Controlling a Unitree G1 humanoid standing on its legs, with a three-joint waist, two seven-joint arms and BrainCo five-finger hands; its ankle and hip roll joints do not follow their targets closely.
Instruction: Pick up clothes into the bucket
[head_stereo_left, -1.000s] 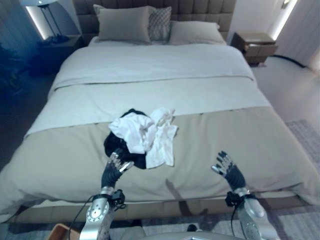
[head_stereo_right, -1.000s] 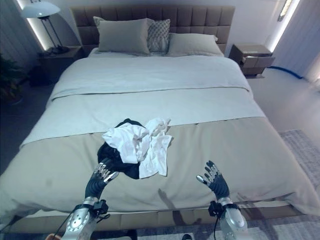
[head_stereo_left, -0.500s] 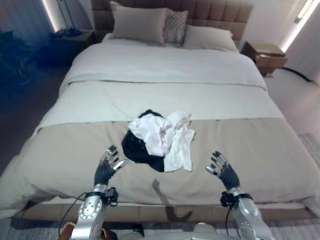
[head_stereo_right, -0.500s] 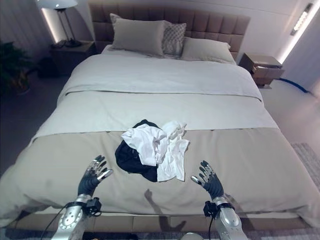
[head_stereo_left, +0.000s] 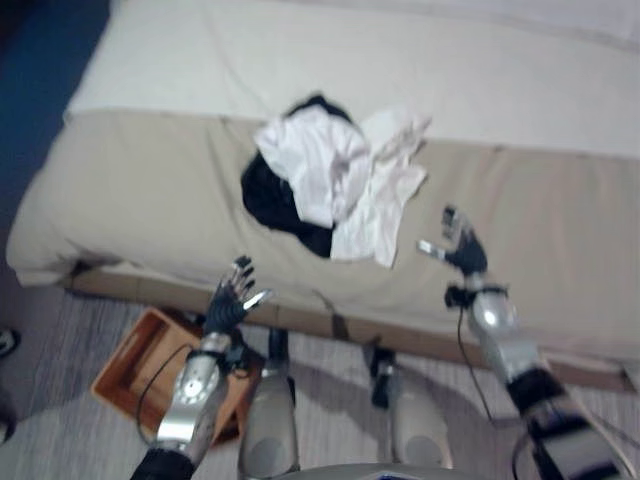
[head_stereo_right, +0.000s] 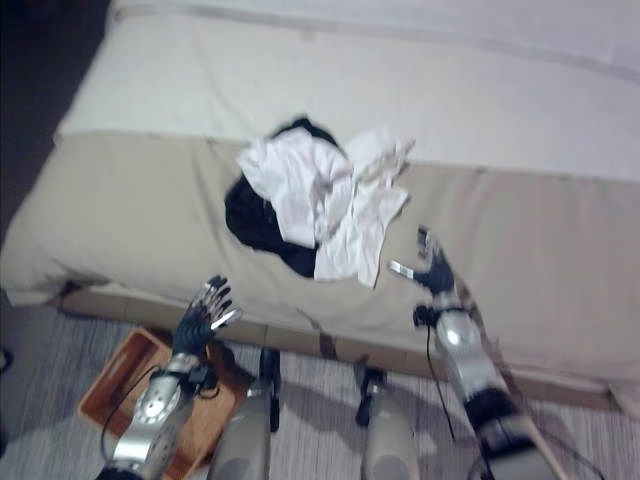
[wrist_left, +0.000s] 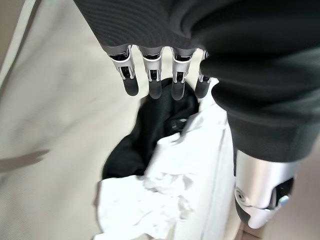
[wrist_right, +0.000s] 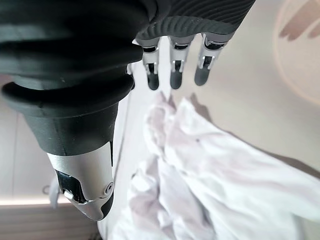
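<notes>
The camera has been tilted down since a second ago, so the bed's foot edge and an orange bucket (head_stereo_left: 135, 365) on the floor at 7 o'clock are now seen. The clothes (head_stereo_left: 335, 185), a white and black heap, have not been moved on the bed (head_stereo_left: 130, 190). The right hand (head_stereo_left: 458, 248) has been brought close, at their 4 o'clock; the left hand (head_stereo_left: 232, 298) is held lower, at 7 o'clock. Both sets of fingers are spread, nothing held. A grasp is judged imminent.

The two head eyes are looking steeply down at the bed's (head_stereo_left: 130, 190) foot edge and floor, sharing the clothes (head_stereo_right: 315, 205). Each wrist camera is looking along its fingers, close beside that pile.
</notes>
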